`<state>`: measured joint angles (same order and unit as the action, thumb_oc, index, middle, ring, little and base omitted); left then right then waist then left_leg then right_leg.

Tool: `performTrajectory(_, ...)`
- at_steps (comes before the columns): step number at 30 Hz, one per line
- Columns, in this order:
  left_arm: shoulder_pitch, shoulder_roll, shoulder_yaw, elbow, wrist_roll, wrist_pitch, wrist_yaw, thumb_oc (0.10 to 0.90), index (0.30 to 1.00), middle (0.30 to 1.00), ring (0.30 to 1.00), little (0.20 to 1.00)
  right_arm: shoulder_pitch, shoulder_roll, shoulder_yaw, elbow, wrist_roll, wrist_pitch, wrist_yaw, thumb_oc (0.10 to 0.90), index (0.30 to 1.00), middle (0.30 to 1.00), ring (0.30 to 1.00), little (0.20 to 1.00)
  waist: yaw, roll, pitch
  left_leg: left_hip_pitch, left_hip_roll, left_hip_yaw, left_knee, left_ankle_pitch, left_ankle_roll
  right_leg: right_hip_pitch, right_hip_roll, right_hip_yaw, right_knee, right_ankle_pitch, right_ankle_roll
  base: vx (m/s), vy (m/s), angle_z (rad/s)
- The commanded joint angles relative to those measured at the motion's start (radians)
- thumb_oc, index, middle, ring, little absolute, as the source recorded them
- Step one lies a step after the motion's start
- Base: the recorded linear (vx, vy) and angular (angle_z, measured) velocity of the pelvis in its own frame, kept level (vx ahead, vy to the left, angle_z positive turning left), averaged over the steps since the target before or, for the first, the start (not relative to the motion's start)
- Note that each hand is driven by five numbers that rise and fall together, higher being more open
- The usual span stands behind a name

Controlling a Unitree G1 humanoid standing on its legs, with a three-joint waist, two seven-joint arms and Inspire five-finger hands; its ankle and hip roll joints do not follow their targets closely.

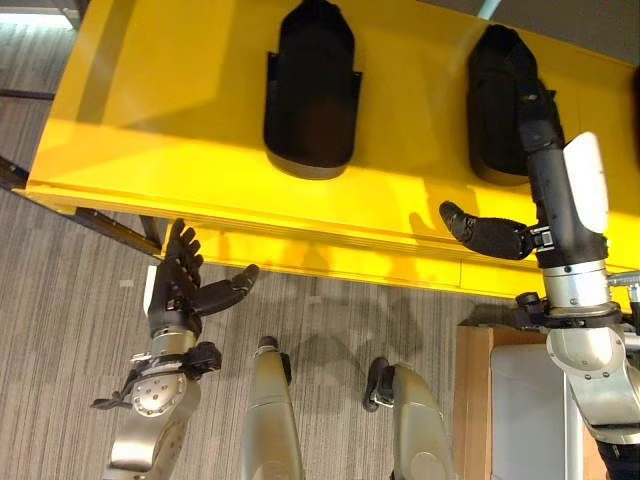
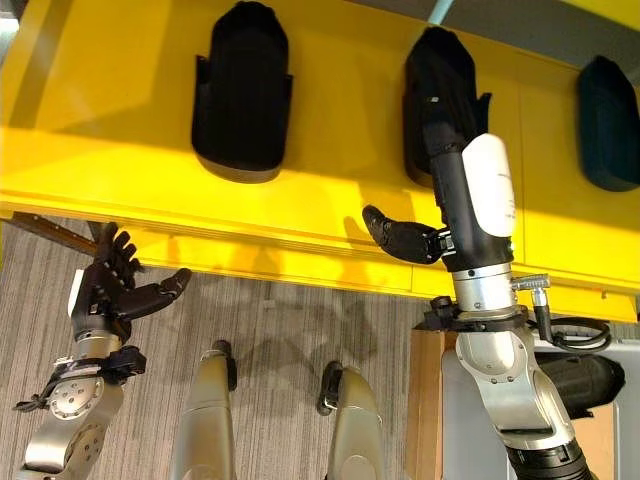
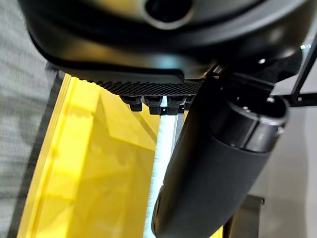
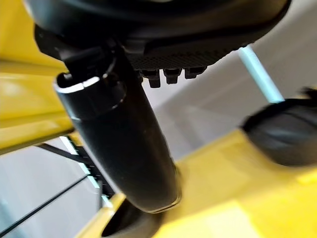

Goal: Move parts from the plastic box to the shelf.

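**Right hand over a black part on the yellow shelf, left hand open below**

We see a broad glossy yellow shelf stretching across the upper part of both eye views, with grey striped carpet beneath its front edge. Three black moulded plastic parts lie on it: the left black part, the middle black part and, well apart at the far right, a third black part.

Our right hand reaches up over the shelf — its straight fingers lie along the middle black part, and its thumb juts out sideways above the yellow surface. Whether the fingers press on the part or only hover over it, we cannot tell; they are not curled round it.

Our left hand hangs below the shelf's front edge over the carpet, fingers spread and straight, thumb out, holding nothing

A light wooden surface shows at the lower right
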<state>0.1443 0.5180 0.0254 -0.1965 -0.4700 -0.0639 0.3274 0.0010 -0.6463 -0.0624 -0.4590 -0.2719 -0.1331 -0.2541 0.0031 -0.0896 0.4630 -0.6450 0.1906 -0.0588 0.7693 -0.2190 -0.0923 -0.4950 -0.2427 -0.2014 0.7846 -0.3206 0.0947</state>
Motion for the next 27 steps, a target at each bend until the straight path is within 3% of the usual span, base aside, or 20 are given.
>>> performTrajectory(1, -0.024, 0.044, 0.051, -0.15, 0.188, -0.101, 0.015, 0.9, 1.0, 1.0, 1.0, 1.0, 0.036, -0.001, -0.134, -0.044, 0.015, -0.088, -0.061, 0.9, 1.0, 1.0, 1.0, 1.0, -0.042, 0.007, -0.119, 0.072, 0.086, -0.007, -0.052, 0.014, -0.017, 0.077, 0.01, 0.052, -0.054, 0.017, -0.001, 0.01, 0.002, -0.05)
performTrajectory(6, -0.015, 0.099, 0.099, -0.169, 0.357, -0.106, 0.061, 0.9, 1.0, 1.0, 1.0, 1.0, 0.142, 0.063, -0.184, -0.001, 0.024, -0.106, -0.096, 0.9, 1.0, 1.0, 1.0, 1.0, -0.061, 0.009, -0.125, 0.095, 0.097, 0.001, -0.061, 0.015, -0.024, 0.087, 0.016, 0.061, -0.061, 0.015, 0.001, 0.0, -0.004, -0.08)
performTrajectory(8, -0.003, 0.172, 0.153, -0.179, 0.544, -0.091, 0.1, 0.9, 1.0, 1.0, 1.0, 1.0, 0.2, 0.094, -0.216, 0.039, 0.046, -0.118, -0.109, 0.9, 1.0, 1.0, 1.0, 1.0, -0.077, 0.012, -0.13, 0.106, 0.102, 0.004, -0.068, 0.019, -0.03, 0.094, 0.019, 0.065, -0.065, 0.012, 0.001, -0.02, -0.017, -0.16)
performTrajectory(9, -0.003, 0.173, 0.153, -0.179, 0.544, -0.091, 0.101, 0.9, 1.0, 1.0, 1.0, 1.0, 0.201, 0.095, -0.216, 0.038, 0.046, -0.118, -0.108, 0.9, 1.0, 1.0, 1.0, 1.0, -0.077, 0.012, -0.131, 0.107, 0.102, 0.004, -0.068, 0.019, -0.03, 0.095, 0.019, 0.064, -0.065, 0.012, 0.001, -0.03, -0.022, -0.08)
performTrajectory(10, 0.014, 0.223, 0.19, -0.188, 0.667, -0.079, 0.126, 0.9, 1.0, 1.0, 1.0, 1.0, 0.214, 0.098, -0.234, 0.052, 0.053, -0.128, -0.125, 0.9, 1.0, 1.0, 1.0, 1.0, -0.081, 0.018, -0.131, 0.111, 0.105, 0.007, -0.073, 0.021, -0.034, 0.095, 0.019, 0.064, -0.064, 0.011, 0.002, -0.02, -0.009, -0.05)
performTrajectory(12, 0.016, 0.224, 0.191, -0.189, 0.669, -0.079, 0.127, 0.9, 1.0, 1.0, 1.0, 1.0, 0.214, 0.099, -0.233, 0.053, 0.053, -0.129, -0.125, 0.9, 1.0, 1.0, 1.0, 1.0, -0.082, 0.016, -0.132, 0.112, 0.105, 0.008, -0.073, 0.022, -0.034, 0.095, 0.018, 0.065, -0.064, 0.011, 0.001, -0.02, -0.011, -0.07)
performTrajectory(13, 0.055, 0.323, 0.256, -0.201, 0.874, -0.058, 0.158, 0.9, 1.0, 1.0, 1.0, 1.0, 0.235, 0.102, -0.262, 0.073, 0.063, -0.14, -0.138, 0.9, 1.0, 1.0, 1.0, 1.0, -0.084, 0.027, -0.134, 0.114, 0.107, 0.007, -0.078, 0.024, -0.037, 0.093, 0.021, 0.066, -0.063, 0.01, 0.002, -0.02, -0.013, -0.04)
performTrajectory(16, 0.081, 0.367, 0.295, -0.24, 0.979, -0.051, 0.159, 0.9, 1.0, 1.0, 1.0, 1.0, 0.238, 0.111, -0.277, 0.099, 0.06, -0.134, -0.154, 0.9, 1.0, 1.0, 1.0, 1.0, -0.088, 0.03, -0.138, 0.116, 0.109, 0.009, -0.084, 0.029, -0.039, 0.09, 0.022, 0.066, -0.06, 0.009, 0.003, 0.0, 0.0, 0.0)
performTrajectory(27, 0.046, 0.386, 0.3, -0.295, 1.096, -0.031, 0.123, 0.9, 1.0, 1.0, 1.0, 1.0, 0.211, 0.152, -0.282, 0.11, 0.037, -0.1, -0.185, 0.9, 1.0, 1.0, 1.0, 1.0, -0.098, 0.038, -0.139, 0.116, 0.109, 0.016, -0.089, 0.034, -0.041, 0.081, 0.026, 0.073, -0.052, 0.007, -0.001, 0.0, -0.002, -0.01)
